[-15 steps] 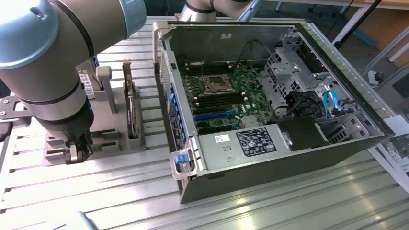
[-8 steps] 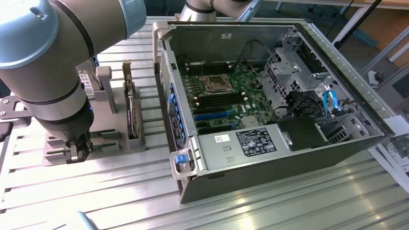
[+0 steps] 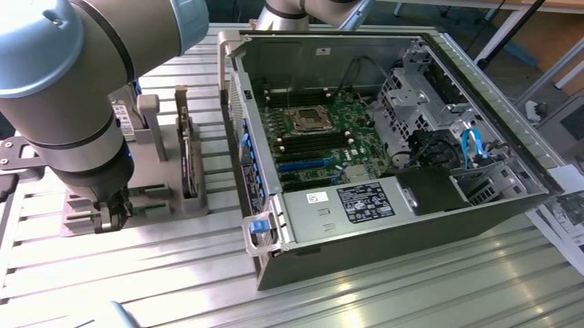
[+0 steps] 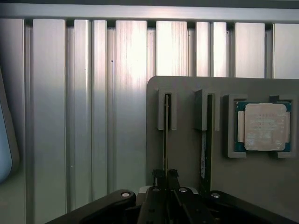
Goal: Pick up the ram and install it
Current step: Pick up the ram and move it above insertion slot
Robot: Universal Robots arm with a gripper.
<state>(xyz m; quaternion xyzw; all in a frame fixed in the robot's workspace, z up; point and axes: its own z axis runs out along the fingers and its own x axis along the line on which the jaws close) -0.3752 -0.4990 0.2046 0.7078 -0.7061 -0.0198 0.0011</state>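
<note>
The gripper is down on the grey holder, its two fingers drawn in to a narrow gap. The ram stands on edge in a slot of the holder and its thin top edge runs straight between them. The fingers sit tight on either side of the ram around the middle of its length, so the gripper looks clamped on it. The ram is seated in its slot, not lifted.

In the next slot beside the ram stands a card, also on edge. Beyond that a square silver processor lies flat in its own recess.

In the exterior view the gripper reaches down at the near end of the holder, on the exterior view's left of the slatted metal table. The open case lies well apart on the exterior view's right, with its motherboard exposed.
</note>
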